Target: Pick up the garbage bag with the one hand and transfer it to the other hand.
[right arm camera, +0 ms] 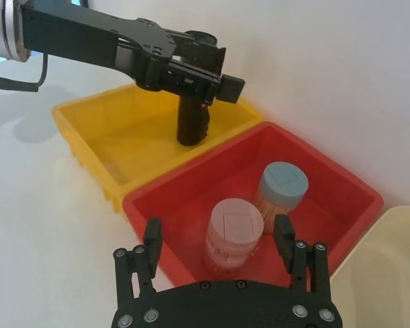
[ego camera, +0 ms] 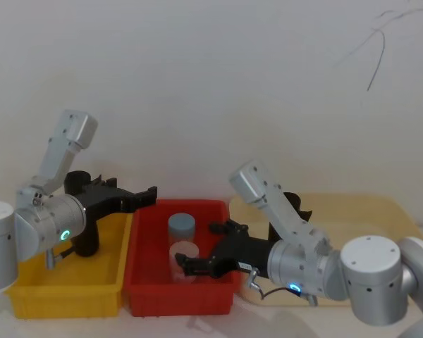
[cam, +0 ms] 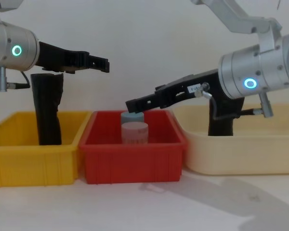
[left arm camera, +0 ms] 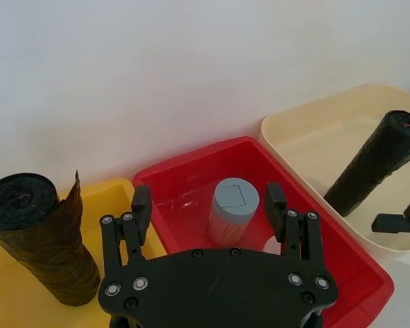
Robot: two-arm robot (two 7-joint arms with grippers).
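The garbage bag (cam: 46,115) is standing upright in the far part of the yellow bin (ego camera: 63,299) over on the left, and as far as we can see nothing is gripping it. Its loose flap (left arm camera: 75,198) pokes up right beside the top of the roll.

The left gripper (cam: 105,65), the one on the arm with the green-teal ring, hangs just above the bag's top. It points to the right, so its tips end up about over the edge where the yellow bin meets the red bin (ego camera: 183,299). Its fingers are spread wide with nothing between them.

The right gripper (cam: 132,103), on the blue-ring arm, reaches left from the right side and sits over the red bin. It's just above the grey-lidded jar (right arm camera: 282,184) and the pink-lidded jar (right arm camera: 234,229), also spread wide and empty. We'd say the two grippers are well apart.

On the right, the cream tray (cam: 231,149) has a slimmer black roll (left arm camera: 369,167) standing in it, behind the right arm. All three containers sit side by side on the white table (cam: 207,202).
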